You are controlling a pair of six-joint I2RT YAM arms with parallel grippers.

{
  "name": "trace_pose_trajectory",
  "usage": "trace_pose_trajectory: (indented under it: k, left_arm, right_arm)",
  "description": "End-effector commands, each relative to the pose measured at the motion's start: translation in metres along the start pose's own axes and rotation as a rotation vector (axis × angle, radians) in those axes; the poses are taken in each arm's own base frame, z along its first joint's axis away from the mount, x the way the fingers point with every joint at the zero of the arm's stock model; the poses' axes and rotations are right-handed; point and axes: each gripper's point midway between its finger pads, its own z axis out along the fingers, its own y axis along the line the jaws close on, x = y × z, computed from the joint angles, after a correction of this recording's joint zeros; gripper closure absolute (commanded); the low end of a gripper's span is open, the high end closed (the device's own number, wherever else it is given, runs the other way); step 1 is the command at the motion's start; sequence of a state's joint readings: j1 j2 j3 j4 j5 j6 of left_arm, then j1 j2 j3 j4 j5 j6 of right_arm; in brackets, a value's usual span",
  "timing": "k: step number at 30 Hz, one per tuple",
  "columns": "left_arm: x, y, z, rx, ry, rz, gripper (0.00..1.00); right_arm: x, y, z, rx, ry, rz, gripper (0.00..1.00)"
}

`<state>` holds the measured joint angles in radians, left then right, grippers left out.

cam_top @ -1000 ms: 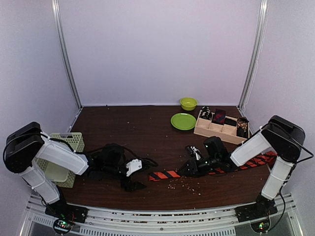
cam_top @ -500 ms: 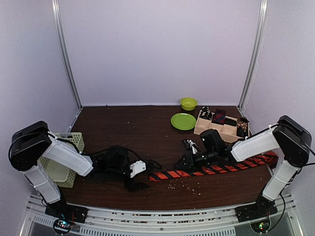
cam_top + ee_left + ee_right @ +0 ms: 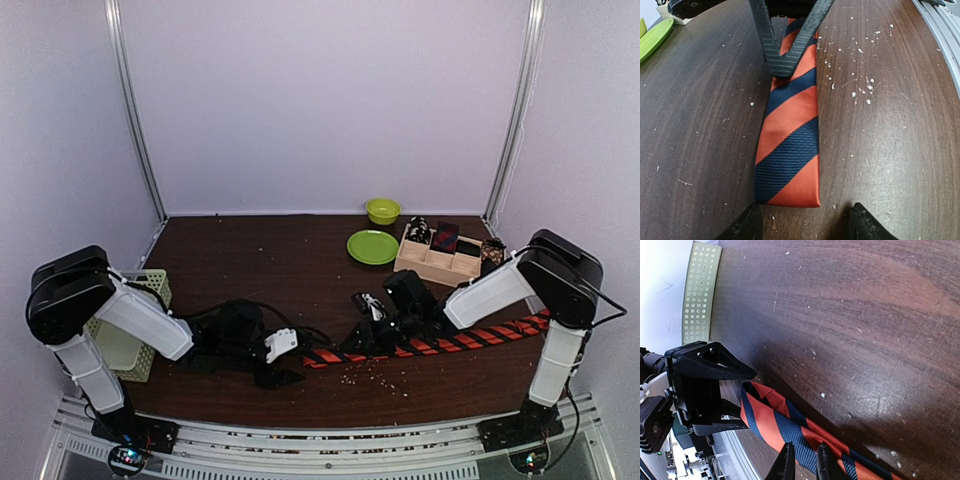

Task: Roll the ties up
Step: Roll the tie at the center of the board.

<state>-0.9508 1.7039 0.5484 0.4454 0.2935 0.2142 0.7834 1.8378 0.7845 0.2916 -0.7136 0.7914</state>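
Observation:
An orange-red tie (image 3: 440, 343) with dark diagonal stripes lies stretched across the front of the brown table (image 3: 280, 270). Its narrow square end (image 3: 788, 170) points at my left gripper (image 3: 805, 227). That gripper is open and low on the table, its fingertips (image 3: 747, 225) just short of the end and wider than the tie. My right gripper (image 3: 804, 465) is a short way along the tie (image 3: 785, 427), with its fingers pinched together on the fabric. In the top view the two grippers, left (image 3: 285, 368) and right (image 3: 362, 338), face each other closely.
A pale green mesh basket (image 3: 128, 322) stands at the left by the left arm. At the back right are a green plate (image 3: 372, 246), a green bowl (image 3: 382, 210) and a wooden tray (image 3: 440, 262) with rolled ties. Pale crumbs (image 3: 375, 375) dot the table in front of the tie.
My right gripper has slid left along the tie towards the left gripper, and its fingers have closed in. The left gripper's fingers have narrowed a little.

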Motion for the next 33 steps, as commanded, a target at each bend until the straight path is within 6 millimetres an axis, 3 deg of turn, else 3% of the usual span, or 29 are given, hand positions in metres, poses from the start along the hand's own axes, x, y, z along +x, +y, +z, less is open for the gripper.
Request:
trace_pose_trajectory:
  k: [1, 16, 23, 33]
  left_arm:
    - [-0.013, 0.005, 0.006, -0.005, -0.030, 0.010, 0.42]
    - [-0.048, 0.004, 0.007, 0.036, -0.128, 0.003, 0.60]
    - [-0.078, 0.001, 0.014, 0.048, -0.195, 0.008, 0.63]
    - [-0.095, 0.007, 0.044, 0.016, -0.178, 0.012, 0.69]
  right_arm:
    - [0.002, -0.012, 0.006, 0.033, 0.008, 0.000, 0.85]
    - [0.011, -0.023, 0.012, 0.039, 0.018, 0.018, 0.88]
    - [0.012, -0.011, 0.018, 0.017, 0.018, 0.016, 0.89]
    - [0.011, 0.011, 0.016, -0.020, 0.008, -0.001, 0.91]
